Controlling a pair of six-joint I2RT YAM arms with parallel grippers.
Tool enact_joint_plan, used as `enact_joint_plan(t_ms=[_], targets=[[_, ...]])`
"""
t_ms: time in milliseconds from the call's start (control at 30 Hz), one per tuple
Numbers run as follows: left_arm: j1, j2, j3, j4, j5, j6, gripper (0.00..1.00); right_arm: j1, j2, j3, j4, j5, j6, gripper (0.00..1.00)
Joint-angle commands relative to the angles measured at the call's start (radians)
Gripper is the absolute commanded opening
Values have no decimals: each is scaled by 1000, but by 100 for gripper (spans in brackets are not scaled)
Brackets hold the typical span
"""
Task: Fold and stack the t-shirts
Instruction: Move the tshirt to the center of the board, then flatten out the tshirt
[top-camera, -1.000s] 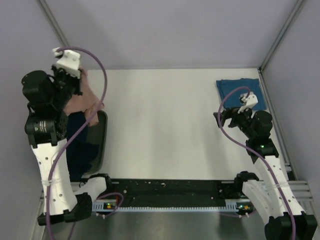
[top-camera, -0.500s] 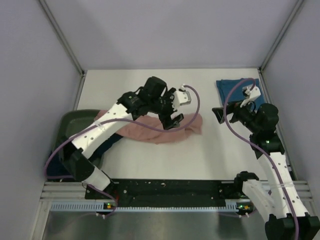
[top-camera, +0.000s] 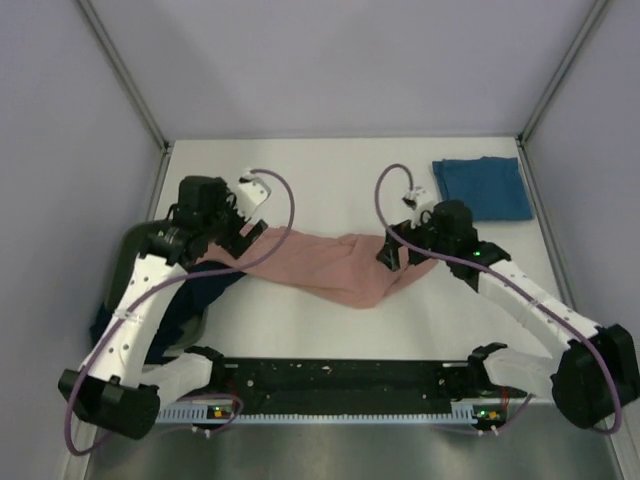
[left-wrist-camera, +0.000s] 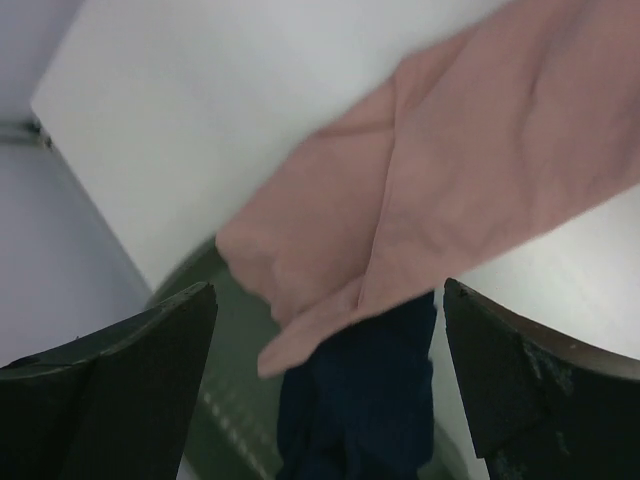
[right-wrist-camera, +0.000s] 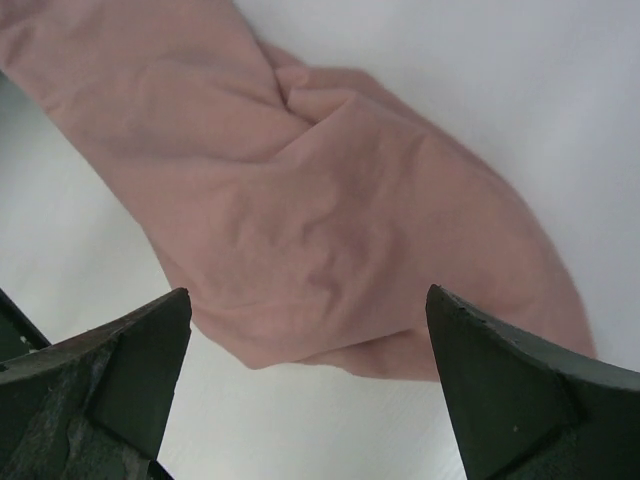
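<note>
Overhead, the pink shirt (top-camera: 330, 265) lies as a long, crumpled band across the middle of the table (top-camera: 320, 180). Its left end reaches the rim of the green bin (top-camera: 132, 245) at the left of the frame, and its right end is bunched just right of centre. The left claw (top-camera: 240, 225) hangs over the left end and the right claw (top-camera: 395, 255) over the right end. In each wrist view the two fingers stand wide apart at the frame edges with nothing pinched between them, so neither arm holds the cloth. This placement, one arm at each end of the band, suggests the step in hand is to take the shirt at both ends and spread it flat, since it is too rumpled to fold as it lies; no print shows on the upturned side. The blue shirt (top-camera: 483, 187) rests folded in the upper right corner of the table, well apart from the work area, probably as the base of the stack. The navy shirt (top-camera: 205, 290) sits in the bin beneath the pink end, apparently waiting its turn. By this reading one shirt is done and two remain.
</note>
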Motion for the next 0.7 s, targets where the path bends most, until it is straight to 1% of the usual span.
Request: enact_joint_plan(t_ms=[0, 67, 100, 133, 200, 233, 300, 333, 367, 400, 433, 467, 500, 533, 600, 667], targets=[[156, -108, -247, -132, -188, 176, 98, 189, 199, 75, -21, 140, -84, 99], [266, -131, -347, -129, -191, 210, 98, 251, 328, 142, -27, 186, -105, 99], [306, -127, -379, -126, -185, 216, 98, 277, 396, 173, -44, 204, -113, 99], [373, -116, -406, -112, -186, 216, 98, 297, 454, 211, -60, 223, -119, 99], [443, -78, -449, -84, -182, 208, 98, 325, 571, 279, -102, 253, -121, 98], [463, -55, -459, -78, -178, 199, 98, 331, 620, 306, -118, 241, -119, 96], [500, -20, -473, -69, -165, 188, 93, 331, 686, 346, -141, 205, -110, 81], [515, -9, -476, -66, -153, 188, 88, 331, 707, 369, -159, 194, -110, 64], [526, -3, -479, -63, -149, 188, 78, 332, 721, 391, -184, 194, -114, 44], [532, 0, -484, -54, -155, 191, 60, 331, 726, 415, -211, 201, -122, 26], [543, 3, -489, -46, -158, 197, 47, 331, 720, 432, -231, 207, -133, 16], [561, 8, -493, -38, -155, 208, 30, 329, 700, 460, -251, 220, -133, 0], [575, 14, -495, -34, -154, 216, 13, 326, 673, 486, -267, 235, -166, 0], [598, 22, -492, -23, -155, 217, 0, 317, 640, 515, -279, 238, -171, 0], [651, 39, -486, 6, -166, 233, 0, 285, 546, 584, -290, 237, -161, 0], [720, 63, -480, 69, -200, 247, 0, 237, 447, 668, -288, 235, -147, 0]])
